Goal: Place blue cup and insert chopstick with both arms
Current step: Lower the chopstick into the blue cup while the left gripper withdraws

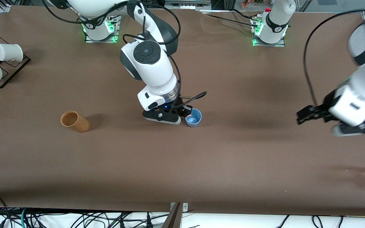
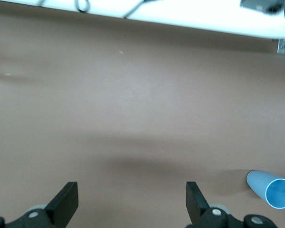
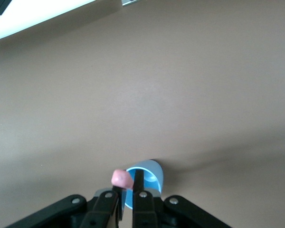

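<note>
Brown matting covers the whole table (image 1: 239, 164) in the front view, with both arm bases standing along its farthest edge. Near the middle, the blue cup (image 1: 194, 117) stands upright and open-mouthed on the mat, so the placing part of the task looks done. The right gripper (image 1: 184, 111) is high above the cup on the side toward the right arm's end, and something pinkish shows between its fingers there. The left gripper (image 1: 309, 114) hangs over bare mat toward the left arm's end, well apart from the cup, its black fingers spread; that arm is moving. A tan wooden cup (image 1: 74, 121) stands upright toward the right arm's end, and white cups (image 1: 7, 52) sit on a wire rack (image 1: 9, 71) at that end's edge.

From the left wrist, the left gripper (image 2: 132, 199) shows wide-apart fingers with nothing between them, only brown mat below, and the blue cup (image 2: 271, 188) farther off.

From the right wrist, the right gripper (image 3: 128, 197) has its fingers pinched close on the chopstick (image 3: 122, 178), seen end-on as a pink tip, above the mouth of the blue cup (image 3: 149, 176). I judge the insertion under way but unfinished: the stick is not yet released into the cup, and letting go remains.
</note>
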